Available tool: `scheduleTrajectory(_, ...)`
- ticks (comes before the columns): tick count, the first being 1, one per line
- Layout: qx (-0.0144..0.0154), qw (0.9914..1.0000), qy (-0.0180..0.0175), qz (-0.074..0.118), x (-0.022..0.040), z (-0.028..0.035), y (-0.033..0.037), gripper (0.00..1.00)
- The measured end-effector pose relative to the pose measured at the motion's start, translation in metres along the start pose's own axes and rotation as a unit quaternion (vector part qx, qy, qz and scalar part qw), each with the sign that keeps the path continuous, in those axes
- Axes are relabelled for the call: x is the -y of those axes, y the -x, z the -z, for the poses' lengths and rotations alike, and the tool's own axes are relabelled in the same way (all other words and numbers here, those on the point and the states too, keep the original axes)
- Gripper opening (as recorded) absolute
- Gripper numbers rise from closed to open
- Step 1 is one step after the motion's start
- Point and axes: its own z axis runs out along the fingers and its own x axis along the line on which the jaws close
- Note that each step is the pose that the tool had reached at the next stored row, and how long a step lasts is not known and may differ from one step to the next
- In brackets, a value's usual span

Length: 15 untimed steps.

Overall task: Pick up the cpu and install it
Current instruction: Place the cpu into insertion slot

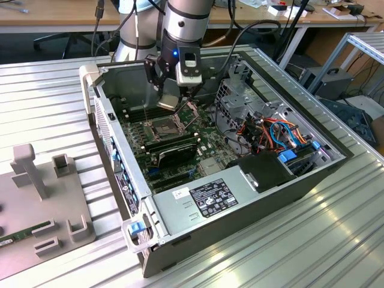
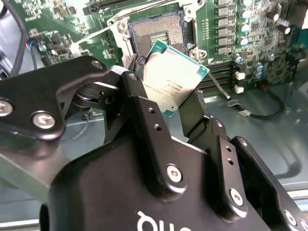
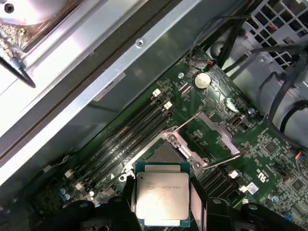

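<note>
**Inside the case (image 1: 210, 240), cpu (image 2: 175, 79) gripped over the socket (image 2: 156, 31)**

The fingers (image 2: 149, 120) are clamped on two opposite edges of the tilted chip, metal face showing. Just beyond them the socket sits uncovered, apart from the chip, its frame (image 3: 211, 132) standing open.

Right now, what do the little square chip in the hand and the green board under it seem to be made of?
The cpu, clamped in the hand: a dull silver-grey metal lid, matte with faint marks, rimmed by a thin green edge. The motherboard: slightly glossy green laminate, probably fibreglass, carrying soldered metal and black plastic parts.
</note>
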Motion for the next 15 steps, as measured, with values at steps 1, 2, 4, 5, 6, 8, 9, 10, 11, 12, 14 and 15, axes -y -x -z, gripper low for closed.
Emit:
scheduleTrajectory(1, 0.0003, 0.99997, 0.0003, -0.008, 0.0, -0.0002, 0.0, 0.54)
scheduleTrajectory(2, 0.0007, 0.99986, 0.0005, -0.017, 0.0, -0.0003, 0.0, 0.54)
scheduleTrajectory(4, 0.0016, 0.99929, 0.0011, -0.038, 0.0, -0.0007, 0.0, 0.54)
scheduleTrajectory(5, 0.0022, 0.99865, 0.0016, -0.052, 0.0001, -0.001, 0.0, 0.54)
scheduleTrajectory(6, 0.0026, 0.99812, 0.0018, -0.061, 0.0, -0.0012, 0.0, 0.54)
scheduleTrajectory(8, 0.0035, 0.99657, 0.0025, -0.083, 0.0001, -0.0015, 0.0, 0.54)
scheduleTrajectory(9, 0.0038, 0.996, 0.0027, -0.089, 0.0001, -0.0016, 0.0, 0.54)
scheduleTrajectory(10, 0.0041, 0.99518, 0.0029, -0.098, 0.0001, -0.0018, 0.0001, 0.54)
scheduleTrajectory(11, 0.0046, 0.9941, 0.0033, -0.108, 0.0001, -0.002, 0.0001, 0.54)
scheduleTrajectory(12, 0.005, 0.993, 0.0035, -0.118, 0.0001, -0.0022, 0.0001, 0.54)
scheduleTrajectory(14, 0.0058, 0.99066, 0.0041, -0.136, 0.0001, -0.0025, 0.0001, 0.54)
scheduleTrajectory(15, 0.0063, 0.98879, 0.0044, -0.149, 0.0001, -0.0028, 0.0001, 0.54)
